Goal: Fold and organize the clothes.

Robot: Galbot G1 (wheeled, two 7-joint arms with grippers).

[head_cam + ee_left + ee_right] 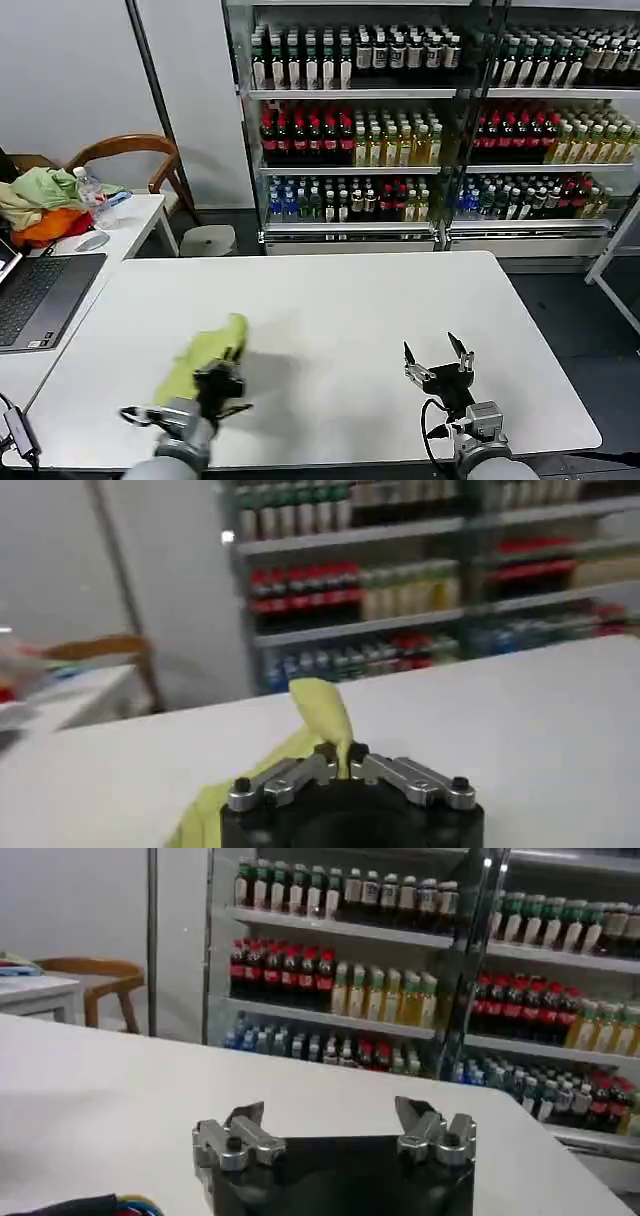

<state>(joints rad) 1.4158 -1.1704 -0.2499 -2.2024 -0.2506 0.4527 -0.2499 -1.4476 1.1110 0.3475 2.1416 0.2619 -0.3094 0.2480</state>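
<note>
The lime T-shirt [203,355] hangs from my left gripper over the white table [330,310] at the front left. My left gripper [222,378] is shut on a fold of it at its near edge. In the left wrist view the yellow-green cloth [322,712] rises in a peak from between the closed jaws of the left gripper [340,753]. My right gripper [436,362] hovers low over the bare tabletop at the front right, open, with nothing between its fingers. In the right wrist view the right gripper [332,1118] stands with its jaws wide apart above the white surface.
A second table on the left holds a laptop [35,297], a mouse, a water bottle [92,198] and a heap of pale green, beige and orange garments [40,203]. A wooden chair [135,150] and a stool stand behind. Drink shelves [430,120] line the back wall.
</note>
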